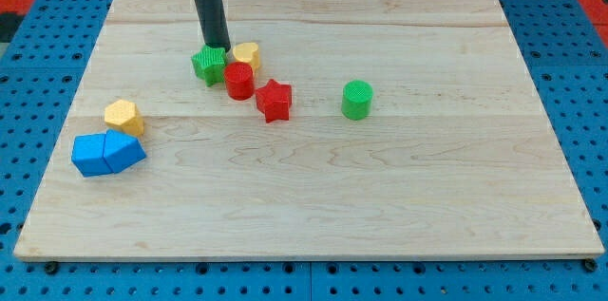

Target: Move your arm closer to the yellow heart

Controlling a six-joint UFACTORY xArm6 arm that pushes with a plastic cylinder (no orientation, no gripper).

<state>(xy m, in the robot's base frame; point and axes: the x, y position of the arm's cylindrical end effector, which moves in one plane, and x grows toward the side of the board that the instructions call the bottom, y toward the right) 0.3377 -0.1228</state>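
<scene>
Blocks lie scattered across a pale wooden board (313, 197) set on a blue perforated table (38, 45), with most of them gathered in the half toward the view's left. My tip (220, 48), the lower end of a straight dark rod that carries no jaws and holds nothing, stands near the board's top edge, left of centre. It sits between the green star (208, 64) just to its left and the yellow heart (247, 55) just to its right; whether it touches either cannot be told. A red cylinder (238, 82) presses close below the heart and beside the green star, and a red star (274, 101) lies just beyond it toward the view's bottom right. A green cylinder (356, 100) stands alone, well apart, near the board's middle. Close to the left edge, a yellow hexagonal block (124, 117) rests against the top of two blue blocks (107, 154) set side by side, their exact shapes hard to make out.
</scene>
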